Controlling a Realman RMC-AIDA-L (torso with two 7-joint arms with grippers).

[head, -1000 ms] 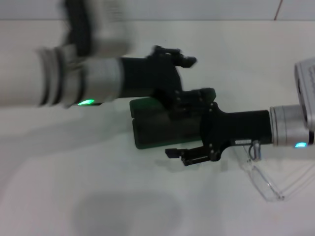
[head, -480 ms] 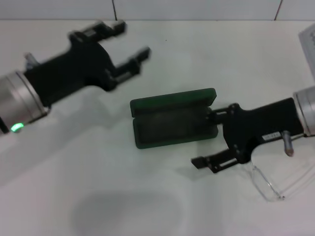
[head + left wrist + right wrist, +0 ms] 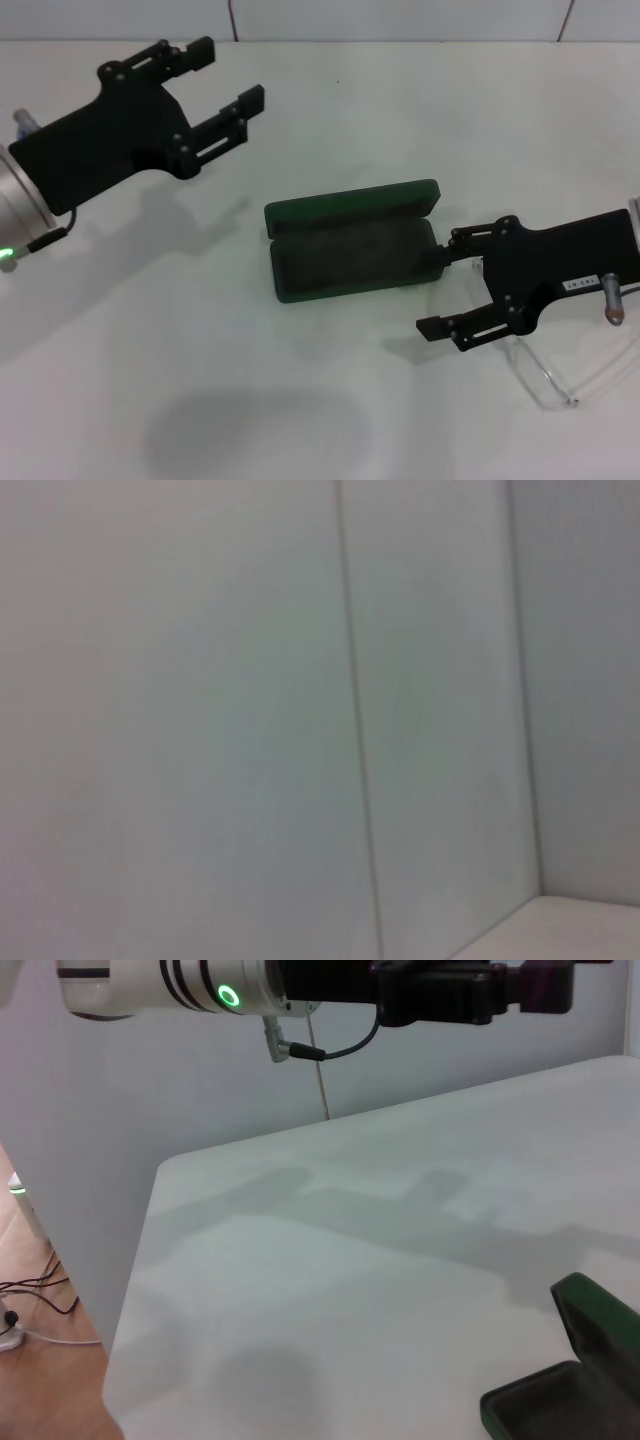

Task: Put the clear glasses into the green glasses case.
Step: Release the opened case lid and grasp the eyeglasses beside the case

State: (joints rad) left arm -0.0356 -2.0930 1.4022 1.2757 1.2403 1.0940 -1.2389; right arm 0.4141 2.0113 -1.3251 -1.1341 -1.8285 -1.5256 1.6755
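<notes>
Clear glasses [image 3: 545, 375] lie near the worktop's right edge, just under the right gripper [image 3: 462, 282], whose jaws gape empty; open green glasses case [image 3: 350, 250] sits mid-worktop beside it; left gripper [image 3: 222, 75], spread, hangs well apart.

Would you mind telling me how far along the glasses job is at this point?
Done: the green glasses case lies open on the table, nothing inside. In hand: nothing; the right tool is open beside the case, over the clear glasses, which lie on the table. The left tool is open, off to the side. Left: grasping and placing the glasses.
</notes>
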